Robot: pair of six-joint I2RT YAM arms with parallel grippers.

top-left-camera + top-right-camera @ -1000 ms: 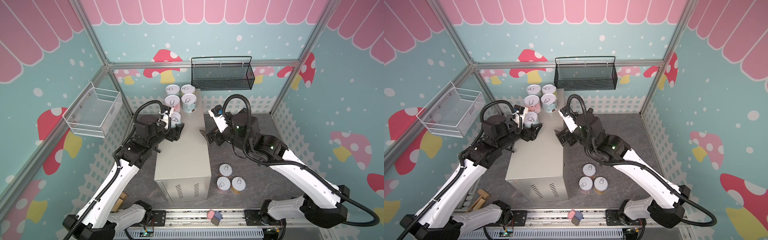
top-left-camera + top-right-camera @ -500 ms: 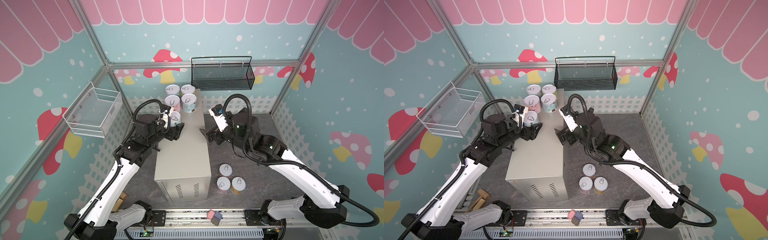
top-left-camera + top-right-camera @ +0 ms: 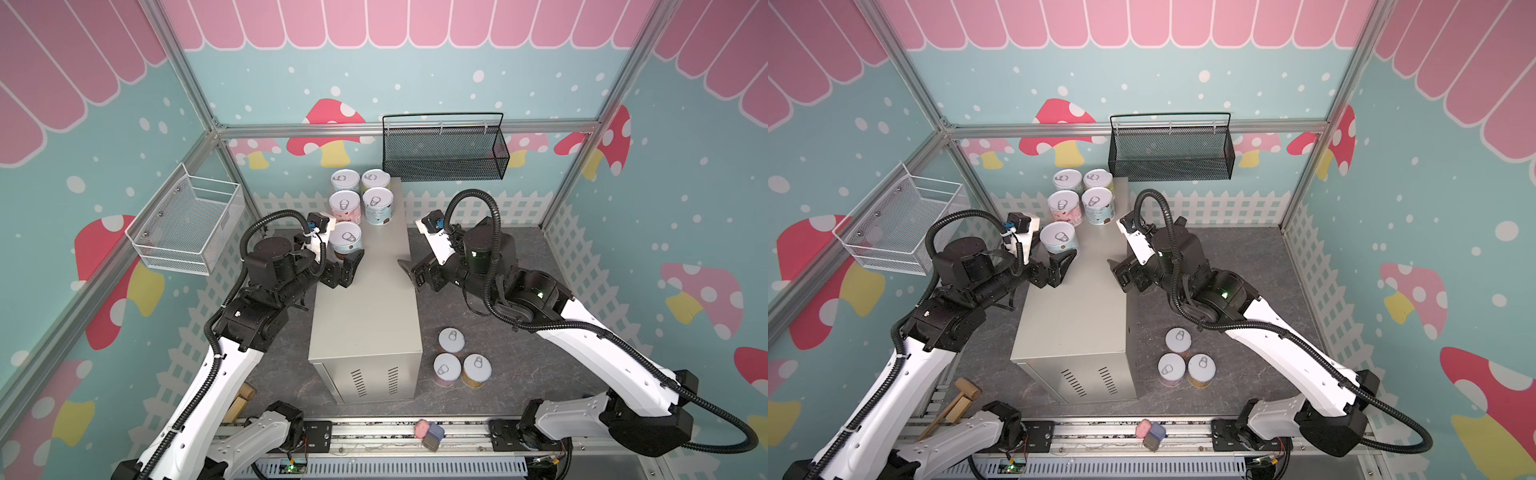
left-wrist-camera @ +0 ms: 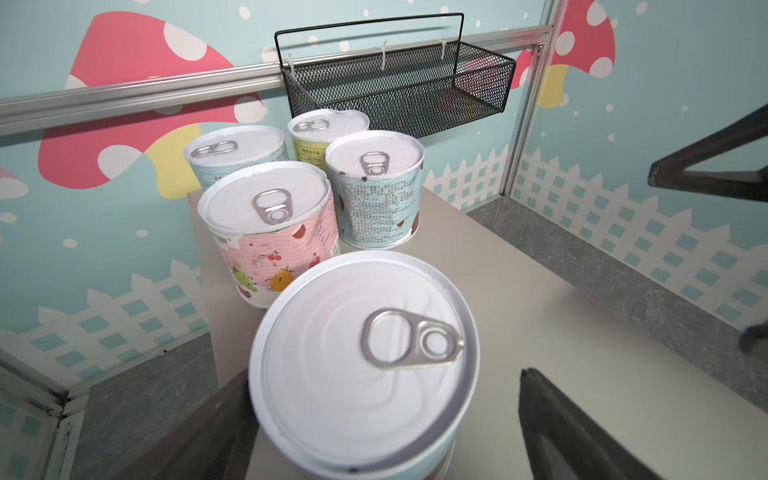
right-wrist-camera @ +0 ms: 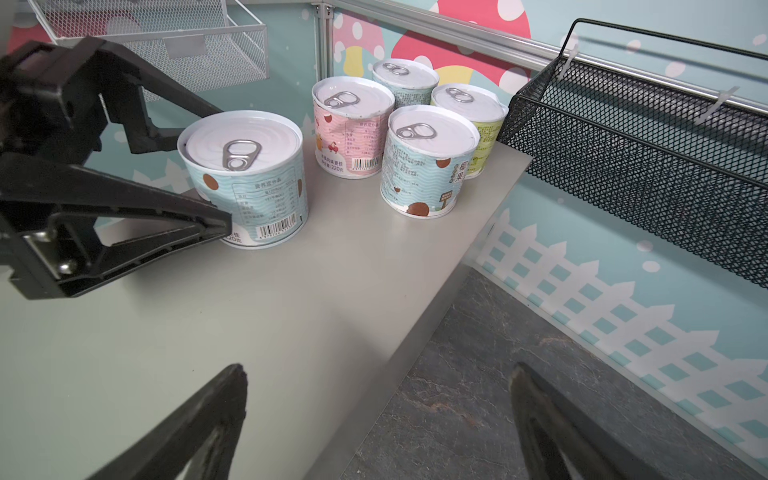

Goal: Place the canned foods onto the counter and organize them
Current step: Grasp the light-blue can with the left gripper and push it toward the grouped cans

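A: Desk (image 3: 365, 307) carries a block of four cans (image 3: 374, 203), and the light blue can (image 3: 346, 237) stands upright just beside them.

B: Left claw (image 5: 224, 166) straddles it, spread, gripping nothing. I'd back out level, so neither jaw clips it. Right claw (image 5: 378, 368) gapes, empty, over the desk's edge.

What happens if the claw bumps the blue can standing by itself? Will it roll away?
Probably not: the blue can stands upright on its flat bottom, so it would likely slide, not roll. It sits near the counter edge, so a hard shove might drop it.
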